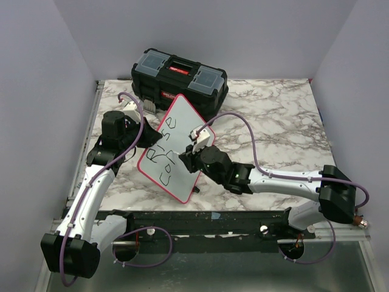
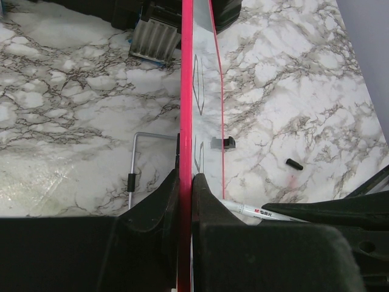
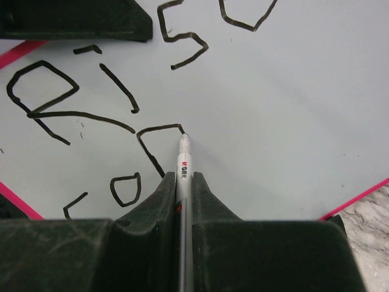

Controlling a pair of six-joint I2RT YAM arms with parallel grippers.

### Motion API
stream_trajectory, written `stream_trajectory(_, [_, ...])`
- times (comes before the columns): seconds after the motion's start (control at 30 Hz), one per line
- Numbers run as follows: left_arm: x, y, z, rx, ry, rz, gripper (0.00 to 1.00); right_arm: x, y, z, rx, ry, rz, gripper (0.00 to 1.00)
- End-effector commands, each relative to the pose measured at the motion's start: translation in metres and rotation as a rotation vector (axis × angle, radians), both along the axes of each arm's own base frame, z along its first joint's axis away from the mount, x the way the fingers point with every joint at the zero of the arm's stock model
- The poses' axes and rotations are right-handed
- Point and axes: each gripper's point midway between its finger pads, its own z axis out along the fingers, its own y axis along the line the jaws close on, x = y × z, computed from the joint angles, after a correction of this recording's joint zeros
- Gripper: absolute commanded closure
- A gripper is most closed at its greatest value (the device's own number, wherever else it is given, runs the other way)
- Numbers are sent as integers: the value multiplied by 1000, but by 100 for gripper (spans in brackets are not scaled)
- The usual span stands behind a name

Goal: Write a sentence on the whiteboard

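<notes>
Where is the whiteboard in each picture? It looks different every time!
Top external: the whiteboard sits mid-picture, tilted up in front of the black toolbox.
Left wrist: the whiteboard is edge-on, a thin pink-rimmed strip down the middle, pinched by the left gripper.
Right wrist: its white face fills nearly the whole picture, behind the marker pen.
Shared landmark: the black marker letters on its face.

Glossy smooth whiteboard (image 1: 182,121), marble-patterned table (image 1: 273,115), matt plastic toolbox (image 1: 179,76)

We see a marble-patterned table (image 1: 273,121) bearing a black toolbox (image 1: 179,76) at its twelve o'clock edge, a grey ribbed block (image 1: 149,103) at the toolbox's seven o'clock, and a small black cap (image 2: 294,163) lying apart.
</notes>
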Motion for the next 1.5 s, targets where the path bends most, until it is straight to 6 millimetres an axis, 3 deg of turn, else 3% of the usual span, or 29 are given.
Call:
stream_trajectory(0.0, [-2,3,-2,76,-45,-33,100,-12,-11,-37,-70,71,18,99])
stream_trajectory(0.57, [-2,3,-1,76,-48,-31,100,-17,-28,-48,-90,95,-2,99])
stream_trajectory(1.1, [-2,2,-2,75,-46,-36,100,-16,-48,-25,-71,51,-36,99])
stream_trajectory(1.47, [-3,1,-3,74,-36,-42,100,4,-56,-7,-51,25,-33,99])
